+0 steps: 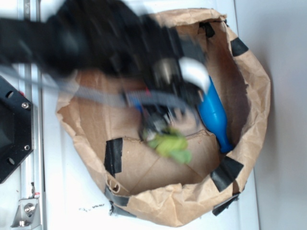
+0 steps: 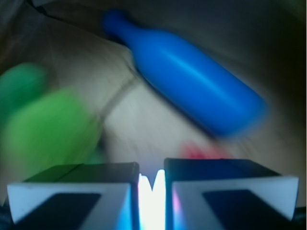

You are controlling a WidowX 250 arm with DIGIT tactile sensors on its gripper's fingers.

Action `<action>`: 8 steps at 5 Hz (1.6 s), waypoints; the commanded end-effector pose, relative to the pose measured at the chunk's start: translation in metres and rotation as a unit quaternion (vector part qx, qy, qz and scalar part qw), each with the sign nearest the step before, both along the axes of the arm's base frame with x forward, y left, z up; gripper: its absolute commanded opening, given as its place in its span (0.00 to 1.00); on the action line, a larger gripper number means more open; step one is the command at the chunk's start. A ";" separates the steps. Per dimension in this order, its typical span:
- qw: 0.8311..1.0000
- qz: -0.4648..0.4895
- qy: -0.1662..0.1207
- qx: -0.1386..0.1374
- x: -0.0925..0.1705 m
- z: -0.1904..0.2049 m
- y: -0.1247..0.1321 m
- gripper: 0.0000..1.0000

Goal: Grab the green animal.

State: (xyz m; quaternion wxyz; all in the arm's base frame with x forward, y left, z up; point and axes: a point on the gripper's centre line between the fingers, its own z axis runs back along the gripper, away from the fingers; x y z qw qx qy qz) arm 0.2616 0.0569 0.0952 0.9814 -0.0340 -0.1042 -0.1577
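So inside the brown paper bag (image 1: 249,86) with its rolled-down rim there's one green animal (image 1: 170,145), one blue bottle (image 1: 213,112), and a single bit of something red (image 2: 204,151) that only the wrist view catches, too blurry to make out. Black tape patches (image 1: 113,155) dot the bag, at least five that I can count. The bag sits on a pale surface (image 1: 283,143).

The gripper (image 2: 151,184) is pretty much closed: in the wrist view the two pads sit almost together, only a thin bright slit between them, and nothing is pinched in there. The green animal is off to the left of the pads, not between them.

From outside, the blurred arm hangs over the bag and the toy sits right at its lower end; can't tell if they're touching.

The toy's long axis looks like it runs diagonally, upper-left to lower-right, on the bag floor. Which end is the head, no clue, too smeared. The bottle lies just to its right, neck pointing down-right.
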 end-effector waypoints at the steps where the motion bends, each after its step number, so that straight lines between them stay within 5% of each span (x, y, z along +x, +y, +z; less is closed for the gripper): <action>1: 0.998 -0.039 -0.051 -0.008 -0.003 0.066 -0.003 0.00; 2: 0.996 -0.070 -0.052 -0.019 -0.003 0.068 -0.010 1.00; 5: 0.995 -0.088 -0.049 -0.021 -0.011 0.064 -0.016 1.00; 8: 0.995 -0.087 -0.013 -0.038 -0.007 0.005 -0.062 1.00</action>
